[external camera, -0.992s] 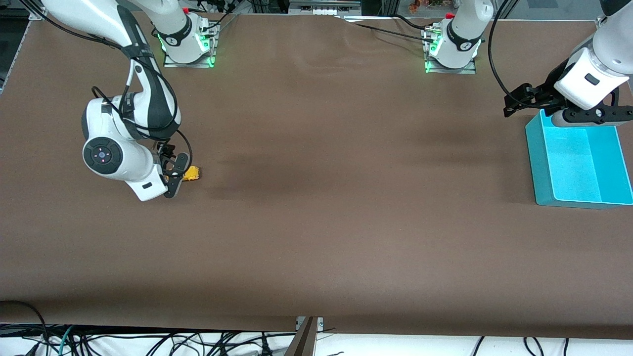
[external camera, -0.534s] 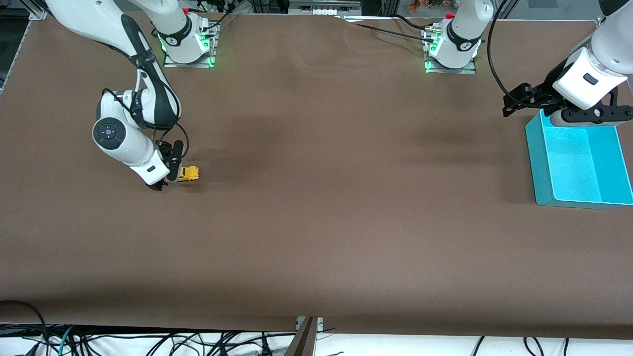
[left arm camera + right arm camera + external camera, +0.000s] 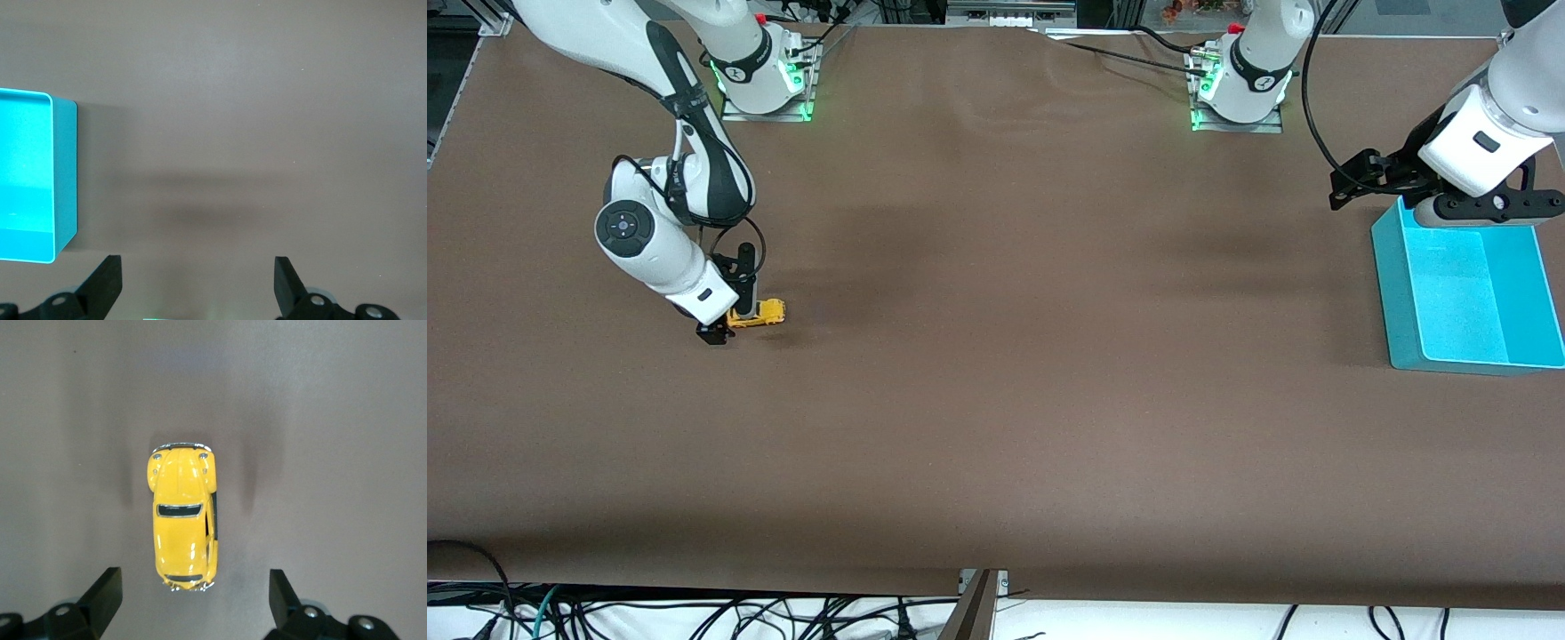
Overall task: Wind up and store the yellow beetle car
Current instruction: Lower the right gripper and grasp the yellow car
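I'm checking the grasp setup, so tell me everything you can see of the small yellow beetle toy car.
The small yellow beetle toy car has a glossy bright-yellow rounded body, dark windows and thin silvery bumpers at both ends. It stands upright on its wheels on the brown table, toward the right arm's end. The right pincer is open just above it, one finger to each side, and nothing visibly touches the car but the table.
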Available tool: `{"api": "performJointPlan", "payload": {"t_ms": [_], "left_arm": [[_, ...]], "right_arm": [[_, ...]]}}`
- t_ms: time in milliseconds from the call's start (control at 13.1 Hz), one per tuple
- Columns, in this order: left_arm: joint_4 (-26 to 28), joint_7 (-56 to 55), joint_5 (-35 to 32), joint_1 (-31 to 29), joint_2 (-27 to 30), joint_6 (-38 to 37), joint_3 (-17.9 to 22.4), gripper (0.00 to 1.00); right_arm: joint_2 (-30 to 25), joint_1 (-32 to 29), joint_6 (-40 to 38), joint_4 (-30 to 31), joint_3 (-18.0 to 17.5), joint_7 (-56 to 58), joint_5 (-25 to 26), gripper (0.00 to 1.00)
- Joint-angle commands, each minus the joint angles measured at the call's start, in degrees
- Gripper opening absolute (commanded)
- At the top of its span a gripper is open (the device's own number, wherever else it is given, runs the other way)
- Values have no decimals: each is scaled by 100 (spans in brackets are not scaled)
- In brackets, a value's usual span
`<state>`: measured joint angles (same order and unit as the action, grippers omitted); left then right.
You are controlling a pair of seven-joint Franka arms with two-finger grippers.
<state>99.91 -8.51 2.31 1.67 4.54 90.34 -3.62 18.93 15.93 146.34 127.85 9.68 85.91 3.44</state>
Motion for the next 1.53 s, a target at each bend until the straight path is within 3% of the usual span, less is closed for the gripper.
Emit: {"api": "performJointPlan", "payload": {"t_ms": [0,382,534,687,763,839,992,1450], "left_arm": [[-209,51,-56,0,-103,-131,-16,100],[-209,42,-56,0,-94,-140,-25,100],[-209,42,-56,0,-94,-140,-25,100],[-209,42,-56,0,-103,-131,-25,100],[-209,42,-56,0,-94,-140,-25,100],[-209,42,-56,0,-103,-140,-25,100],[-209,42,-56,0,-103,-131,-25,100],[-209,42,-56,0,-103,-131,-25,100]], "right_arm": [[-65,-11,429,302,-63,137,-18,96],[58,-11,711,363,-256,137,-18,89],[84,-11,807,398,-274,137,-18,71],[84,-11,817,407,-274,137,-18,60],[84,-11,817,399,-274,145,-18,49],[76,-11,808,407,-265,146,-18,23],[84,-11,808,399,-265,137,-18,6],[180,-90,825,372,-257,84,-176,3]]}}
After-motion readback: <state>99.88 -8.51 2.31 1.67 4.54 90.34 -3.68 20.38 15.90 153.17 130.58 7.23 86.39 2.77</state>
